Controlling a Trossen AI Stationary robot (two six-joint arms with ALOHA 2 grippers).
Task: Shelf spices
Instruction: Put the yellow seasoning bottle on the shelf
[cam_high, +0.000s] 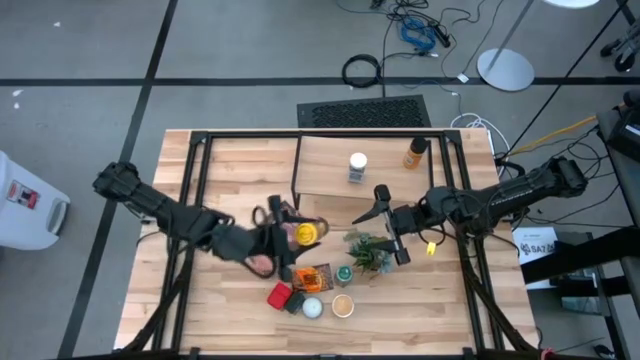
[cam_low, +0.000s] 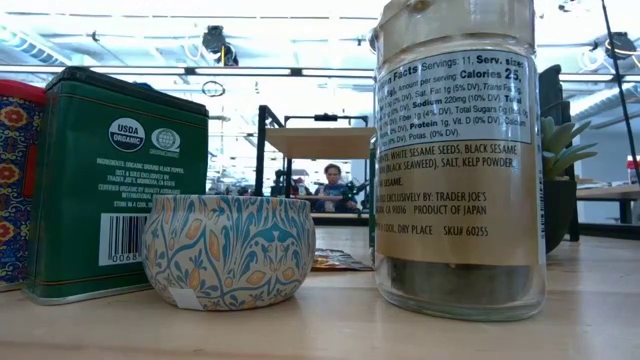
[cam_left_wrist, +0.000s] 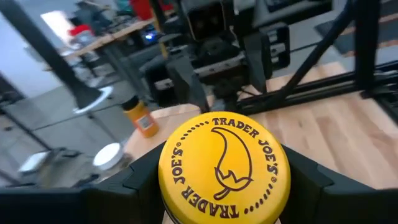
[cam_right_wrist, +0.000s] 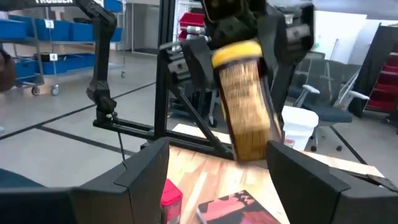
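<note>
Left tool (cam_high: 285, 238) near the worktop's middle, fingers (cam_left_wrist: 124, 186) clamped on either side of a yellow-lidded jar (cam_high: 306, 233), lid marked with a chilli and brand lettering in the left wrist view. Jar lifted off the worktop (cam_high: 230, 160), tilted, tan contents visible in the right wrist view (cam_right_wrist: 245, 106), just in front of the shelf's near edge.

Right tool (cam_high: 393, 225) right of centre, fingers (cam_right_wrist: 143, 174) spread apart with nothing between them, facing the held jar from across a small gap.

Shelf (cam_high: 330, 165) against the worktop's far edge, roughly central. On it: a white-capped jar (cam_high: 358, 166) near the middle and an orange bottle (cam_high: 414, 152) at its far right corner, well apart from each other.

Remaining spices clustered toward the worktop's near edge, near its middle: a flat orange packet (cam_high: 314, 276), a red tin (cam_high: 279, 295), a dark-topped item just beside it, a white-topped round tin (cam_high: 312, 307), a tan-lidded jar (cam_high: 343, 305) and a small green-topped one (cam_high: 344, 273). Green potted plant (cam_high: 368, 252) just right of the packet, below the right tool.

In the low view, close to the lens: a green organic-labelled tin (cam_low: 115, 185), a patterned round tin (cam_low: 228, 250) in front of it, and a tall sesame-seasoning jar (cam_low: 458, 160). A seated person (cam_low: 332, 187) far behind in the room.
</note>
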